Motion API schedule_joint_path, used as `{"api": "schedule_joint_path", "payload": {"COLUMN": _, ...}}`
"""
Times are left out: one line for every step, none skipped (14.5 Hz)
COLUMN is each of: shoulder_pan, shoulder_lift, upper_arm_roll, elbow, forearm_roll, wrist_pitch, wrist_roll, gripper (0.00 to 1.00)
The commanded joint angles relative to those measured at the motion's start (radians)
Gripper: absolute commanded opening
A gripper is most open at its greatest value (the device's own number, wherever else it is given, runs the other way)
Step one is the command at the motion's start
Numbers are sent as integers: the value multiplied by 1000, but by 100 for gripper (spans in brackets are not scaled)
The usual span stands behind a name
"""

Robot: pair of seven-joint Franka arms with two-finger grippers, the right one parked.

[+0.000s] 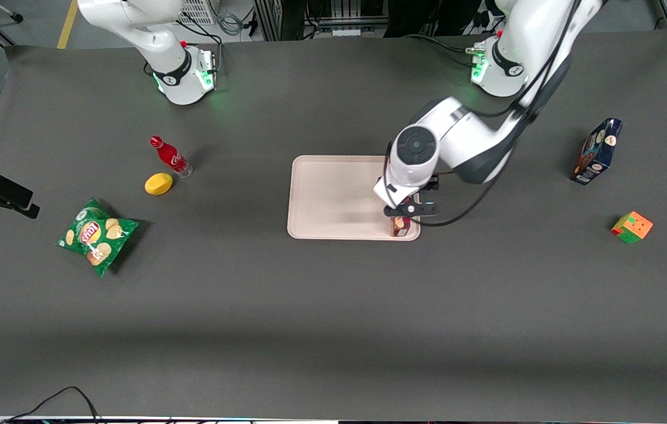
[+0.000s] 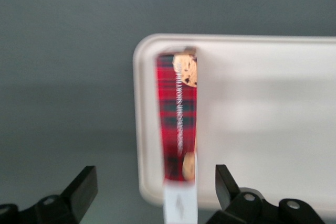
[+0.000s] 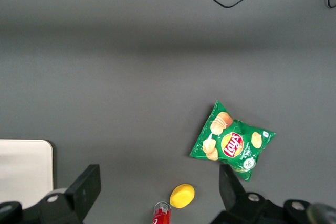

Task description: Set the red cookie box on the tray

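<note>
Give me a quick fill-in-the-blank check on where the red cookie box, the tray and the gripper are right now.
1. The red cookie box rests on the ____.
2. The gripper has its fingers ____, apart from the box's sides.
3. The box sits along the tray's edge toward the ____ arm's end of the table.
4. The blue box stands on the ____, off the tray.

Missing words: tray; open; working; table

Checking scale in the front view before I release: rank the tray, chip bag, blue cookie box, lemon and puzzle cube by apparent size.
With the gripper open above the red cookie box:
1. tray
2. chip bag
3. blue cookie box
4. puzzle cube
5. lemon
</note>
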Motion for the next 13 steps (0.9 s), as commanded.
{"api": "schedule_joint_path", "payload": {"shoulder_pan": 1, "shoulder_lift": -201, "upper_arm_roll": 50, "elbow": 214, "forearm_roll": -116, "wrist_pitch": -319, "wrist_roll": 121, "gripper": 100}}
{"api": "schedule_joint_path", "payload": {"shoulder_pan": 1, "shoulder_lift": -224, "upper_arm_roll": 78, "elbow": 250, "forearm_roll": -117, "wrist_pitch": -360, "wrist_roll": 129, "gripper": 100}}
{"api": "schedule_joint_path", "payload": {"shoulder_pan": 1, "shoulder_lift": -255, "upper_arm_roll": 108, "elbow": 285, "forearm_roll": -117, "wrist_pitch": -397, "wrist_roll": 160, "gripper": 100}}
{"api": "schedule_joint_path", "payload": {"shoulder_pan": -1, "shoulder_lift": -284, "upper_arm_roll": 142, "elbow": 316, "forearm_roll": -117, "wrist_pitch": -436, "wrist_roll": 218, "gripper": 100}}
{"api": "schedule_joint_path", "payload": {"shoulder_pan": -1, "shoulder_lift": -309, "upper_arm_roll": 183, "elbow": 328, "forearm_roll": -119, "wrist_pitch": -466, "wrist_roll": 274, "gripper": 100}}
{"api": "schedule_joint_path", "payload": {"shoulder_pan": -1, "shoulder_lift": -336, "upper_arm_roll": 229, "elbow": 328, "forearm_roll": -119, "wrist_pitch": -477, "wrist_roll": 325, "gripper": 100}}
{"api": "schedule_joint_path", "payload": {"shoulder_pan": -1, "shoulder_lift": -359, "upper_arm_roll": 280, "elbow": 324, "forearm_roll": -120, "wrist_pitch": -481, "wrist_roll": 382, "gripper": 100}}
{"api": "schedule_joint_path", "payload": {"shoulder_pan": -1, "shoulder_lift": -375, "upper_arm_roll": 323, "elbow": 319, "forearm_roll": -120, "wrist_pitch": -481, "wrist_roll": 432, "gripper": 100}}
{"api": "schedule_joint_path", "payload": {"shoulder_pan": -1, "shoulder_lift": -379, "upper_arm_roll": 366, "elbow": 318, "forearm_roll": -120, "wrist_pitch": -482, "wrist_roll": 482, "gripper": 100}}
{"api": "schedule_joint_path", "payload": {"shoulder_pan": -2, "shoulder_lift": -382, "upper_arm_roll": 409, "elbow": 316, "forearm_roll": -120, "wrist_pitch": -484, "wrist_roll": 529, "gripper": 100}}
{"api": "schedule_joint_path", "payload": {"shoulder_pan": -2, "shoulder_lift": -387, "upper_arm_roll": 441, "elbow": 310, "forearm_roll": -120, "wrist_pitch": -484, "wrist_roll": 580, "gripper": 100}}
{"api": "schedule_joint_path", "payload": {"shoulder_pan": -2, "shoulder_lift": -387, "upper_arm_roll": 466, "elbow": 304, "forearm_roll": -122, "wrist_pitch": -478, "wrist_roll": 588, "gripper": 100}}
{"api": "schedule_joint_path", "payload": {"shoulder_pan": -2, "shoulder_lift": -395, "upper_arm_roll": 483, "elbow": 278, "forearm_roll": -131, "wrist_pitch": -461, "wrist_roll": 588, "gripper": 100}}
